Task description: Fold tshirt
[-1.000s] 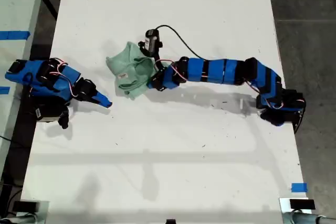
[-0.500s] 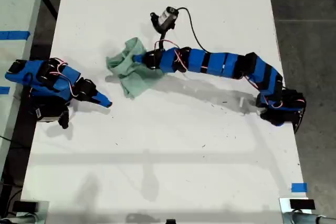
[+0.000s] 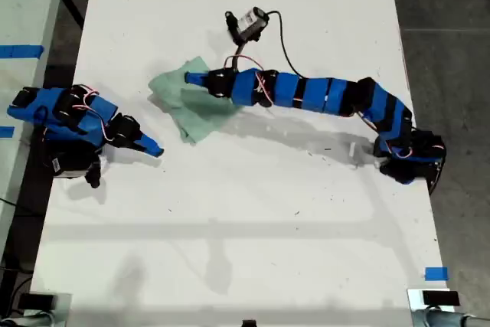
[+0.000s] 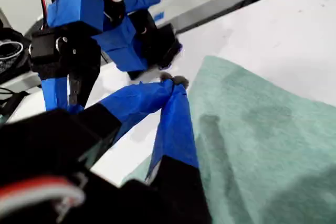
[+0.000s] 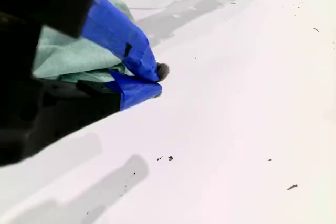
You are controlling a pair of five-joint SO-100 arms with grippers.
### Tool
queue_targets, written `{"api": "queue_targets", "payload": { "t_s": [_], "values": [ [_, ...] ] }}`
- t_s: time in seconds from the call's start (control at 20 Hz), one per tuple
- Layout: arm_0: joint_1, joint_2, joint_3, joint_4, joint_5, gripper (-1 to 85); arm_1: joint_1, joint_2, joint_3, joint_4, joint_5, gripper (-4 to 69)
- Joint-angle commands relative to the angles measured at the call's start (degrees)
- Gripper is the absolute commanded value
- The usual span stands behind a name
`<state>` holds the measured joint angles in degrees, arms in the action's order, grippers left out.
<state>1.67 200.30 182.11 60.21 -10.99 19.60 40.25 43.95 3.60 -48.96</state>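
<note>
My first gripper (image 4: 173, 83) has its blue fingers drawn together until the tips meet. No cloth shows between them in the first wrist view, which also shows the tshirt (image 4: 252, 129) lying flat just beside and under one finger. The exterior view cannot show that gap. It only places the tip (image 3: 191, 78) over the tshirt.

The cloth lies fairly flat beneath and ahead of the tip, with bare white table (image 3: 268, 227) open all around it.

Beyond the tshirt, apart from it, my second gripper (image 3: 153, 149) rests low with its jaws closed (image 5: 155, 80) on nothing. The second wrist view shows green cloth (image 5: 68, 59) only behind it.
</note>
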Motion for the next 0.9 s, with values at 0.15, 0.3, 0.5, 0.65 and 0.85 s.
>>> {"api": "queue_targets", "payload": {
  "t_s": [0.15,0.3,0.5,0.65,0.85],
  "values": [
    [-1.5,5.8,0.7,0.0,-0.4,2.3,-5.5,20.4,-3.7,40.9,-8.9,-1.2],
    [-2.4,5.8,0.7,0.0,-0.3,9.3,-8.8,28.3,-0.1,64.2,-9.1,-1.2],
    [-3.0,5.8,0.7,0.1,0.1,11.3,-13.4,41.7,16.4,80.6,-3.9,-1.2],
    [-2.6,5.8,0.7,0.1,0.4,12.0,-16.9,59.9,40.9,77.2,2.3,-1.2],
    [-2.4,5.8,0.7,0.1,0.4,12.0,-20.3,82.8,70.4,71.5,13.3,-1.2]
  ]
}}
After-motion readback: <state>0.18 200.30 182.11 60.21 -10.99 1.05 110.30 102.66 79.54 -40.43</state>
